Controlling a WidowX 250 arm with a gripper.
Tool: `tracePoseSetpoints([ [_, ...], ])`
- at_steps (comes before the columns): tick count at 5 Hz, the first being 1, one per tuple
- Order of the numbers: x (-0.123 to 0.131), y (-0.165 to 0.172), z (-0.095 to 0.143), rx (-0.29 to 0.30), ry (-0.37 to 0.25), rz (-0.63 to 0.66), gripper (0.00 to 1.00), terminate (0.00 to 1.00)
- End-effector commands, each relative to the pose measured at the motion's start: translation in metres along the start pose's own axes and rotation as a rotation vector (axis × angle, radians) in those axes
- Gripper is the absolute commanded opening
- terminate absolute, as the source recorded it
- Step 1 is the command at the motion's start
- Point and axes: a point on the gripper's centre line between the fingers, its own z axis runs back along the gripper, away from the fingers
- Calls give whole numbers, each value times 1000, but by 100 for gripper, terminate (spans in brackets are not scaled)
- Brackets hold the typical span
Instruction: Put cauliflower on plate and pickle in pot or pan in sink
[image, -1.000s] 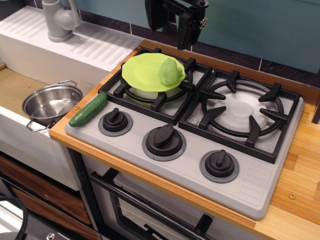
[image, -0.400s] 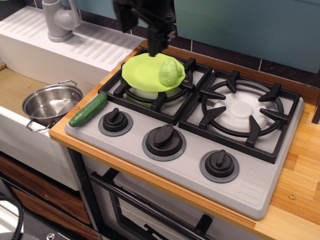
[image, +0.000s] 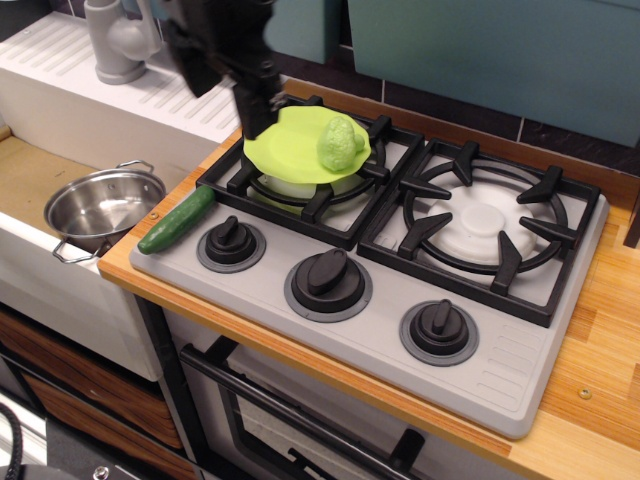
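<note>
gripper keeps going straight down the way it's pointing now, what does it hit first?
Likely the left rim of the plate or the stove grate just beside it. The gripper points down at that edge, well short of the pickle. Depth is unclear from this single view.

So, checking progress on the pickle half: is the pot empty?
Empty: the pot shows only bare steel inside, and the pickle lies on the stove's left edge.

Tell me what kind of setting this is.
Likely a toy kitchen: a grey two-burner stove with black knobs, a sink holding a steel pot, and an oven door beneath the wooden counter.
</note>
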Motion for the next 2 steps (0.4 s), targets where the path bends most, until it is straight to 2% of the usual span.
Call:
tracePoseSetpoints([
  [1, -15, 15, 3, 47, -56, 80, 100, 0],
  [2, -25, 16, -9, 43, -68, 105, 100, 0],
])
